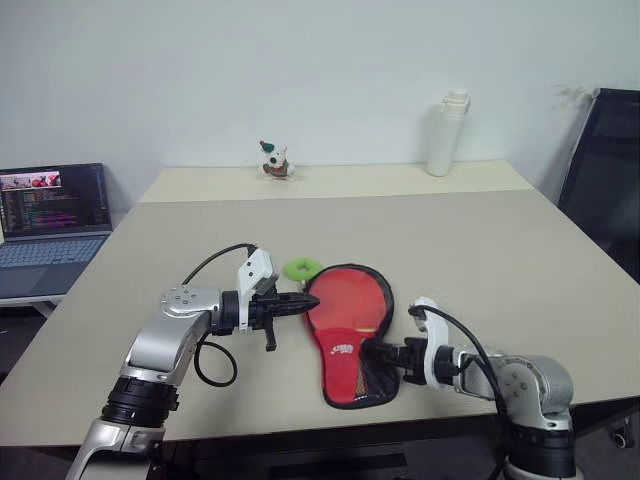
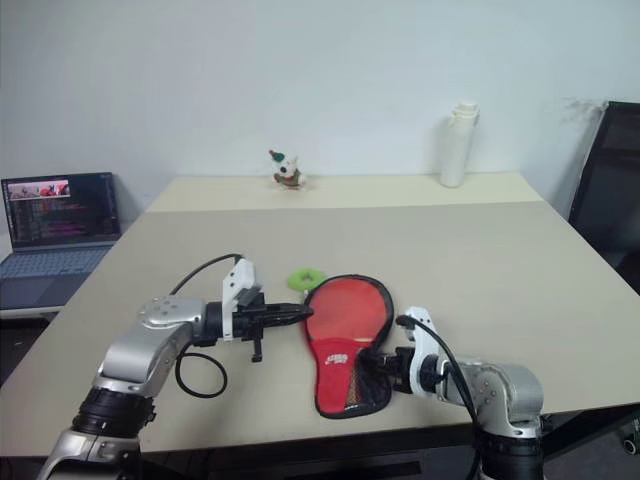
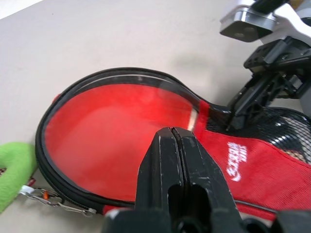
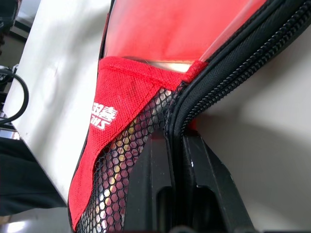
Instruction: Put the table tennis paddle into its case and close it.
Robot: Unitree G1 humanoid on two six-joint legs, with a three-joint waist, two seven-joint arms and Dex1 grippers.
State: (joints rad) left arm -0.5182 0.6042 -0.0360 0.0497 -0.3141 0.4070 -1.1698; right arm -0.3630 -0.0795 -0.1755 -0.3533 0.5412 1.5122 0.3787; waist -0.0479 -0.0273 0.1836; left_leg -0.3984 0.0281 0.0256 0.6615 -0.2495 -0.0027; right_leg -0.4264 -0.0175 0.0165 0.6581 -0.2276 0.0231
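Case [image 1: 348,335] lies lengthwise toward us on the surface [image 1: 500,250]; our right gripper [image 1: 375,352] clamps its handle-end edge, our left gripper [image 1: 306,303] hovers over the round end, jaws together.

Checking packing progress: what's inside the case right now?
Through the case's clear window a red round surface shows, likely the table tennis paddle. Its handle can partly be seen through the mesh.

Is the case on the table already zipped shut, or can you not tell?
Cannot tell. The case lies flat; the right gripper is shut on its zipper edge.
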